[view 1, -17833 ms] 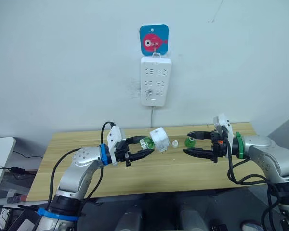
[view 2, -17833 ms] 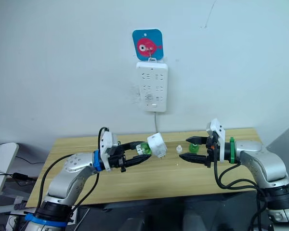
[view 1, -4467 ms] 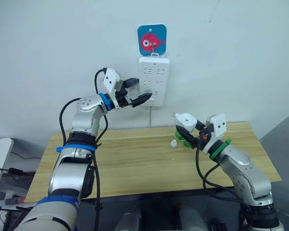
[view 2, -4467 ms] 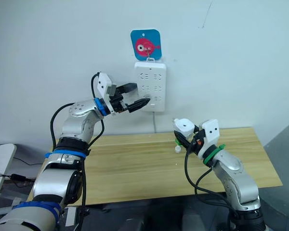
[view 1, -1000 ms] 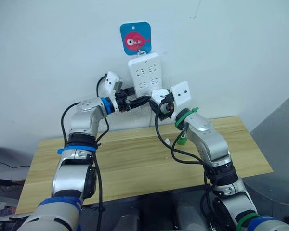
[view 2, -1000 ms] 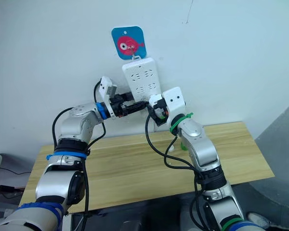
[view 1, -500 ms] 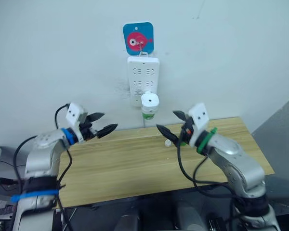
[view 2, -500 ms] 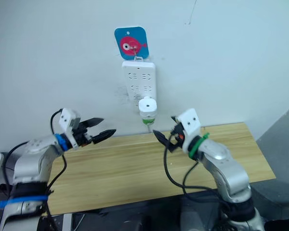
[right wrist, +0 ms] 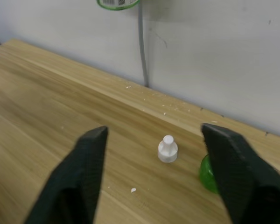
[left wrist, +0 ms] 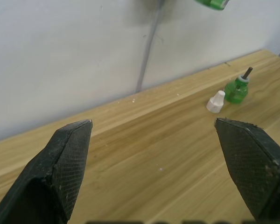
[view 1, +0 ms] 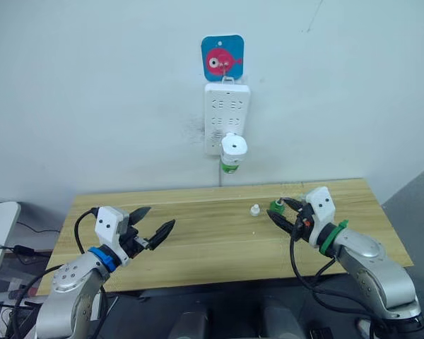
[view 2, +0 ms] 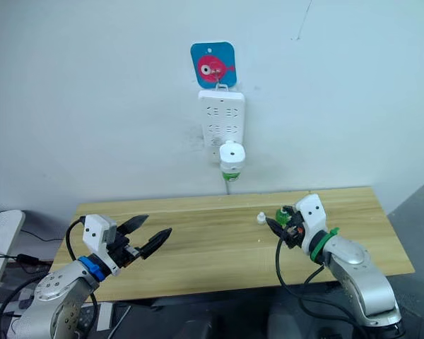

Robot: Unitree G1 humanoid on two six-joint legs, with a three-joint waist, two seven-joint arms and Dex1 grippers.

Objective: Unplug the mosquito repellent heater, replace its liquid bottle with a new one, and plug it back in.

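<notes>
With heater (view 1: 233, 151) plugged into wall power strip (view 1: 226, 116), I judge task done. Old green bottle (view 1: 277, 206), white cap (view 1: 255, 210) lie on table (view 1: 198, 240). Left end effector (view 1: 153, 227), right end effector (view 1: 283, 210) open, empty.

Nothing readable here, honestly. The blue square sign (view 1: 222, 58) on the wall, at 12 o'clock above the power strip (view 1: 227, 117), just has a pink fish picture with no words on it. The power strip's markings are too small to make out. The green bottle (right wrist: 117, 3) under the mosquito repellent heater (view 1: 233, 146) has a white label band with some dark print, but it's cut off and blurred, so no letters come through.
</notes>
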